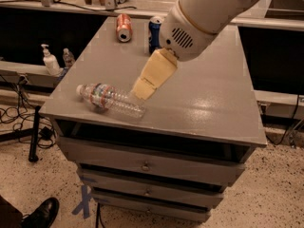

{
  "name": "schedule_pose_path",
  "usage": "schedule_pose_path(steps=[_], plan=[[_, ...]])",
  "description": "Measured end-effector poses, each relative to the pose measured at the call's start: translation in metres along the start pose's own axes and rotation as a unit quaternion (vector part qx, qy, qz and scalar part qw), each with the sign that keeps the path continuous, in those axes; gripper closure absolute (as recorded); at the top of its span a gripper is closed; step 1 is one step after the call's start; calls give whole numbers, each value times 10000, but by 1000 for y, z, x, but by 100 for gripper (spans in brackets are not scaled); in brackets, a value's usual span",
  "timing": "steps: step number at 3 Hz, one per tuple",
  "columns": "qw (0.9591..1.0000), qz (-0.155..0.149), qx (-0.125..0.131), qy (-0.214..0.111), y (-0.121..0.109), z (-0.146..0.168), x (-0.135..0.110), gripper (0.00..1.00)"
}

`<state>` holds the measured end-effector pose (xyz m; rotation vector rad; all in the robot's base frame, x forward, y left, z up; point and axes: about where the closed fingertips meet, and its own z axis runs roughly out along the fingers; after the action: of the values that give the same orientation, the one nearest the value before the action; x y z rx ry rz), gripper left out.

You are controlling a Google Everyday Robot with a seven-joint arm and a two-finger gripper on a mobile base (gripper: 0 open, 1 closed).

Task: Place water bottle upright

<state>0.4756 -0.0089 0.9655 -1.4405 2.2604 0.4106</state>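
Note:
The water bottle [110, 100], clear ribbed plastic with a white cap and a red-white-blue label band, lies on its side near the front left corner of the grey cabinet top [209, 94], cap pointing left. My gripper [141, 92], on a large white arm, hangs just above and behind the bottle's base end, its cream-coloured tip right by the bottle. It holds nothing that I can see.
A blue soda can [155, 33] stands upright at the back of the cabinet top, partly behind my arm. A red can [124, 27] lies on its side to its left. A white pump dispenser bottle [50, 61] stands on a lower shelf at the left. A shoe [42, 213] is at bottom left.

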Motion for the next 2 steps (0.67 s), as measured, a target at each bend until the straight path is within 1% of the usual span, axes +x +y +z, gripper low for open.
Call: schedule_pose_path(steps=[1, 2], plan=[[9999, -110, 30, -104, -3, 7, -9, 0], [9993, -266, 114, -216, -12, 20, -25, 0]])
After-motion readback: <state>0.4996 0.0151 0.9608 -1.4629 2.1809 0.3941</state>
